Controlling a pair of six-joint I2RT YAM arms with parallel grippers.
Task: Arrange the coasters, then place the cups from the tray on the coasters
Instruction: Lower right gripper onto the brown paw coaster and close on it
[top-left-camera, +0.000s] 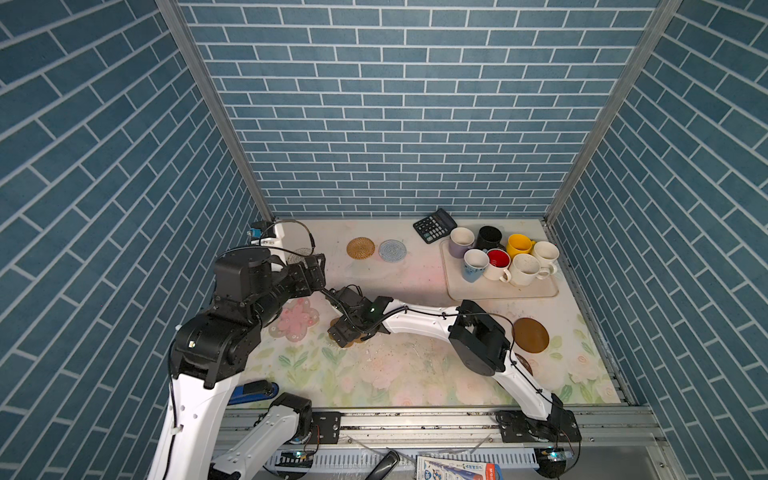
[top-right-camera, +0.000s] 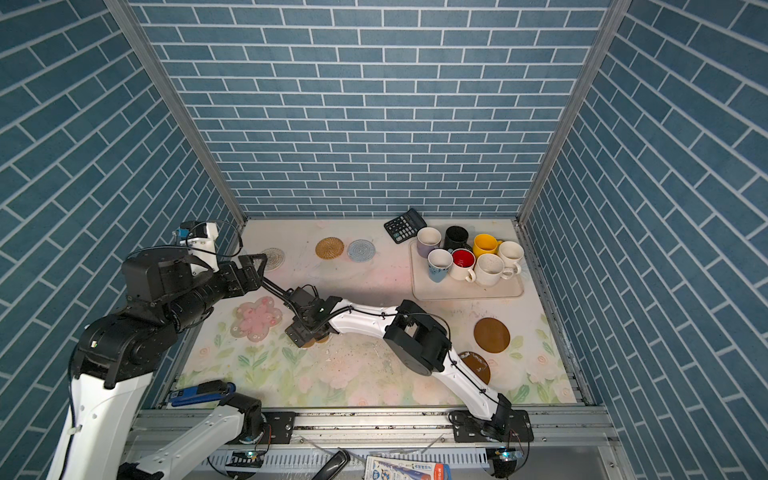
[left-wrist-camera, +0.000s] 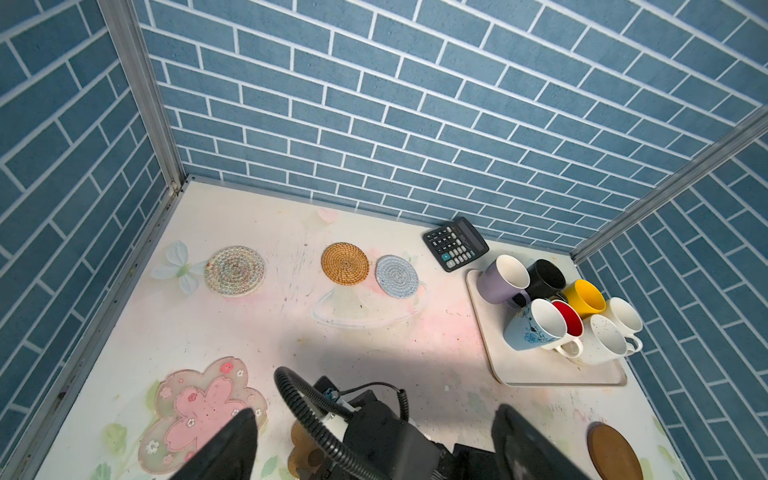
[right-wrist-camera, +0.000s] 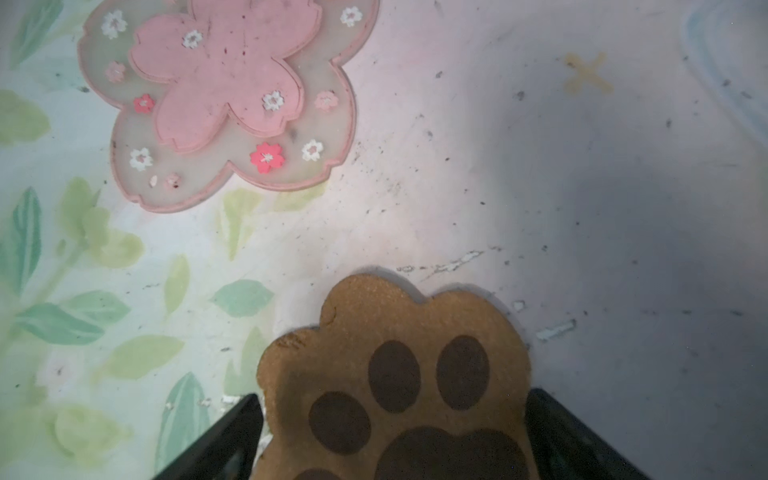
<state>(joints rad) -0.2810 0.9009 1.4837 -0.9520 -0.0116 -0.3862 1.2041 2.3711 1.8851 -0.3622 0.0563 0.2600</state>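
Several cups (top-left-camera: 498, 259) stand packed together on the cream tray (top-left-camera: 498, 293) at the back right. Along the back lie the lacy (top-right-camera: 273, 257), woven tan (top-left-camera: 360, 248) and blue-grey (top-left-camera: 392, 250) coasters. The pink flowery coaster (top-left-camera: 295, 320) lies mid-left, and two amber discs (top-left-camera: 530, 335) (top-right-camera: 476, 365) lie at the right. My right gripper (right-wrist-camera: 390, 432) is low over the brown paw coaster (right-wrist-camera: 395, 374), open, one finger on each side of it. My left gripper (left-wrist-camera: 376, 411) hangs open and empty above the right wrist, near the left wall (top-left-camera: 318, 270).
A black calculator (top-left-camera: 434, 225) leans by the tray's back corner. A blue-handled tool (top-left-camera: 253, 390) lies at the front left edge. Brick walls close the table on three sides. The right arm (top-left-camera: 419, 320) stretches across the table's middle.
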